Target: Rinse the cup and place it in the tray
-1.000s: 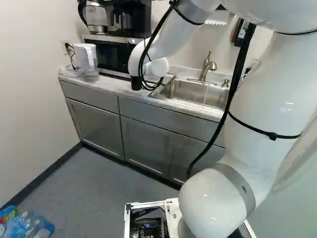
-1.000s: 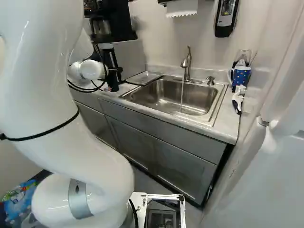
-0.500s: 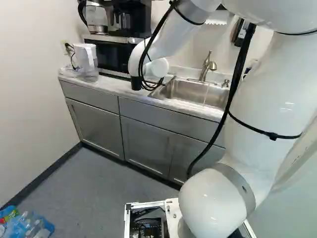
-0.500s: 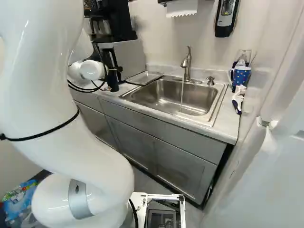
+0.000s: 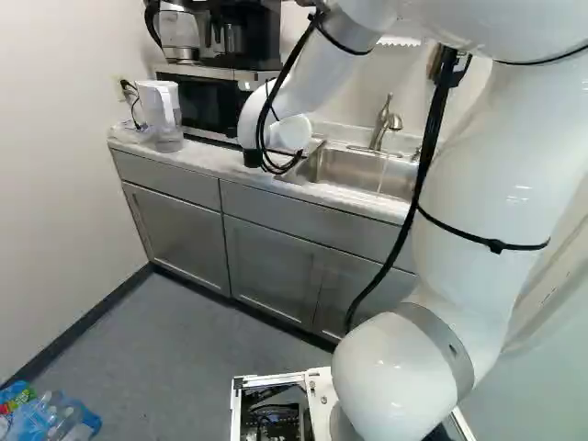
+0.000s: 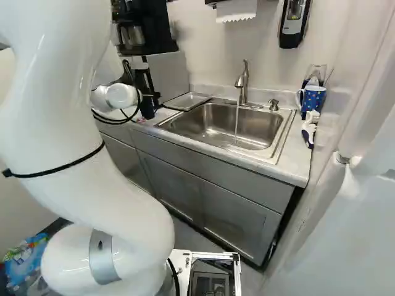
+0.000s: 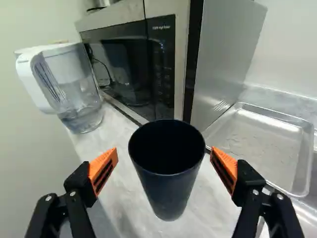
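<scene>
Because the fingers (image 7: 103, 171) stand wide, with a gap on either side of the dark cup (image 7: 169, 186) upright on the table (image 7: 215, 213), they should centre, then close evenly. A straight lift should clear the nearby tray (image 7: 260, 144) before carrying it to the running tap (image 6: 242, 86).

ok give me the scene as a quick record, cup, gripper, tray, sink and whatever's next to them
cup: dark cup, upright on the counter, outside the sink
gripper: open gripper, one finger on each side of the cup, not gripping it
tray: shallow metal tray, between the microwave and the sink
sink: metal sink, thin stream of water running into it
faucet: faucet on
pitcher: clear pitcher with white handle, beside the microwave
cup contents: cannot tell, inside too dark
</scene>
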`<state>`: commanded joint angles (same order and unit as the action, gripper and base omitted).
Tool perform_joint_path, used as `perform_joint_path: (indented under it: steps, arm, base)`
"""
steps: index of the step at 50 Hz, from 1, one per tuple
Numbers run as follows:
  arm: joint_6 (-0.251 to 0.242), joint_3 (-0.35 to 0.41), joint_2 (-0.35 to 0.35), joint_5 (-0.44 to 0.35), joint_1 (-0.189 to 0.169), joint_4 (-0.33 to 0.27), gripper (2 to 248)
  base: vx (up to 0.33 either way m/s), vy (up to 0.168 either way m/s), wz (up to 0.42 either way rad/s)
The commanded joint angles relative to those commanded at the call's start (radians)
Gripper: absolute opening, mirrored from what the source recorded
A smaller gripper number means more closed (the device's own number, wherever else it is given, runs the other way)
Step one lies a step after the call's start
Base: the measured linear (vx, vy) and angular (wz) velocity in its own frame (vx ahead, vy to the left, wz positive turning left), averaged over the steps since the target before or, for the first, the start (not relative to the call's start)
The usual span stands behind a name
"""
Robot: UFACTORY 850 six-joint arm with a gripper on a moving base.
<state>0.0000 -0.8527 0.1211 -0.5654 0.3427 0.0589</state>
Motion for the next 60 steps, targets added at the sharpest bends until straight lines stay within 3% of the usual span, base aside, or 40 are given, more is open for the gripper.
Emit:
perform_joint_path:
  steps: [33,34,39,40,44,45,49,50,60]
  arm:
    - [0.0,0.007,0.027,0.0,0.0,0.0,247]
    - [0.0,0.007,0.027,0.0,0.0,0.0,216]
    - [0.0,0.007,0.027,0.0,0.0,0.0,216]
    - [0.0,0.007,0.027,0.0,0.0,0.0,178]
    - [0.0,0.007,0.027,0.0,0.0,0.0,178]
    - [0.0,0.007,0.027,0.0,0.0,0.0,140]
    - [0.0,0.007,0.027,0.0,0.0,0.0,140]
    - [0.0,0.007,0.027,0.0,0.0,0.0,126]
    - [0.0,0.006,0.025,0.0,0.0,0.0,126]
  base:
    - [0.0,0.0,0.0]
    - [0.0,0.0,0.0]
    - [0.0,0.0,0.0]
    - [0.0,0.0,0.0]
    - [0.0,0.0,0.0]
    - [0.0,0.0,0.0]
    - [0.0,0.0,0.0]
    - [0.0,0.0,0.0]
    - [0.0,0.0,0.0]
